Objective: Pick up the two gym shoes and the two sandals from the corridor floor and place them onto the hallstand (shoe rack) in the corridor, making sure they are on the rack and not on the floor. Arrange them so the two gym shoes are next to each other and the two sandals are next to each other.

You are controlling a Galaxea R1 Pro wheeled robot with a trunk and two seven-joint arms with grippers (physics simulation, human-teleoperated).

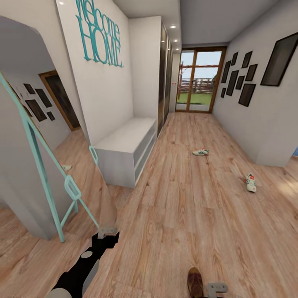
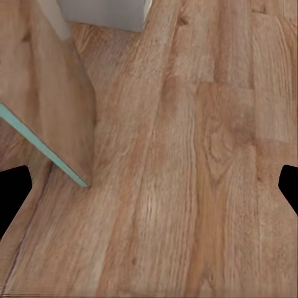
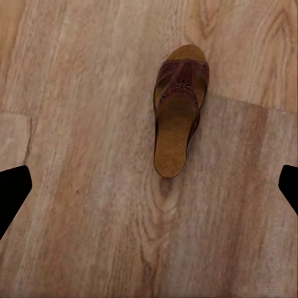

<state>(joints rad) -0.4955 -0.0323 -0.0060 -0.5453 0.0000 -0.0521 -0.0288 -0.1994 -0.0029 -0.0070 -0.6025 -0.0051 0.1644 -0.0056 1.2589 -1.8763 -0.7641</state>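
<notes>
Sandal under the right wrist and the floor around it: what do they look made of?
The sandal looks like dark reddish-brown leather: the matte strap band shows a woven or punched pattern, though it could be synthetic. Its footbed is a smooth tan, possibly leather or cork. The floor looks like wood or wood-look laminate planks, with visible grain, knots and plank seams, low sheen.
</notes>
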